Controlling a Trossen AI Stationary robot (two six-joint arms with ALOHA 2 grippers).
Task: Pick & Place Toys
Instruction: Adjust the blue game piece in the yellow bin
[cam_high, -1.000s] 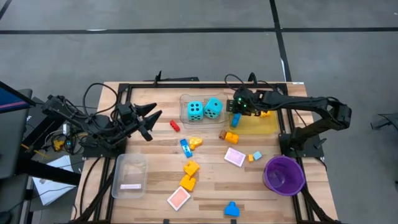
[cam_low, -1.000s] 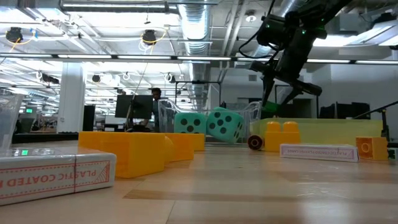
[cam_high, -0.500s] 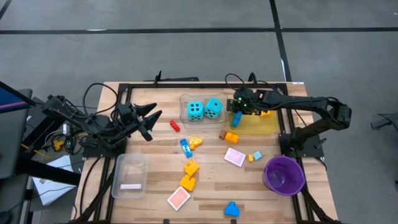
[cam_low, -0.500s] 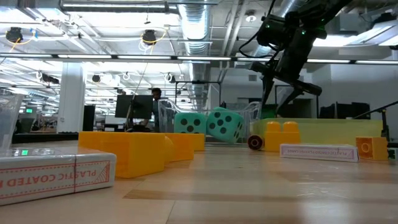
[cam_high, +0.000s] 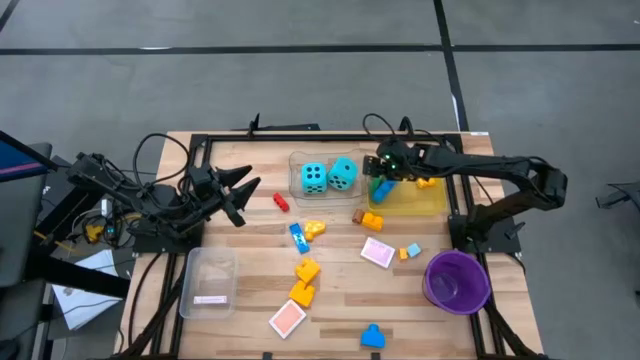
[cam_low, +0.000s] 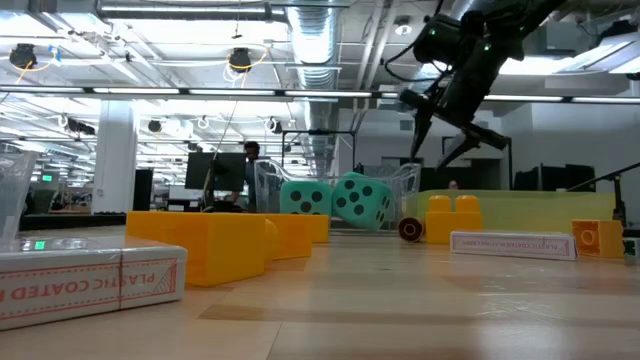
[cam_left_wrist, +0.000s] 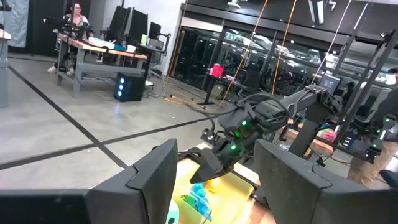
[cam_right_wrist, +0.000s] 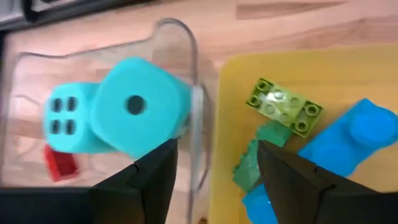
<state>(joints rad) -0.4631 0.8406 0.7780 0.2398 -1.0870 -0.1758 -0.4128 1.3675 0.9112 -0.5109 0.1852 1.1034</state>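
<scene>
From where I stand, the left claw (cam_high: 247, 195) hangs over the wooden desk (cam_high: 250, 290) at about nine o'clock, fingers apart and empty. Below it, near seven o'clock, a clear rectangular plastic tray (cam_high: 209, 282) holds one flat card. A small red plastic brick (cam_high: 281, 202) lies between the left claw and a second clear tray (cam_high: 297, 172) at twelve o'clock, where the two turquoise foam dice with black dots (cam_high: 328, 176) sit side by side. Across the middle lie a blue brick (cam_high: 298, 236), yellow and orange bricks (cam_high: 305, 280) and a flat pink square tile (cam_high: 287, 319), with another blue brick (cam_high: 373, 336) at six o'clock. The right claw (cam_high: 378, 175) hovers at the edge of the yellow rectangular tray (cam_high: 428, 203) at one o'clock, fingers apart, gripping nothing; green bricks (cam_right_wrist: 283, 106) and a blue one (cam_right_wrist: 341, 146) lie in the tray beneath it. A purple round bowl (cam_high: 457, 281) stands at four o'clock, a second pink tile (cam_high: 377, 252) well to its left.
</scene>
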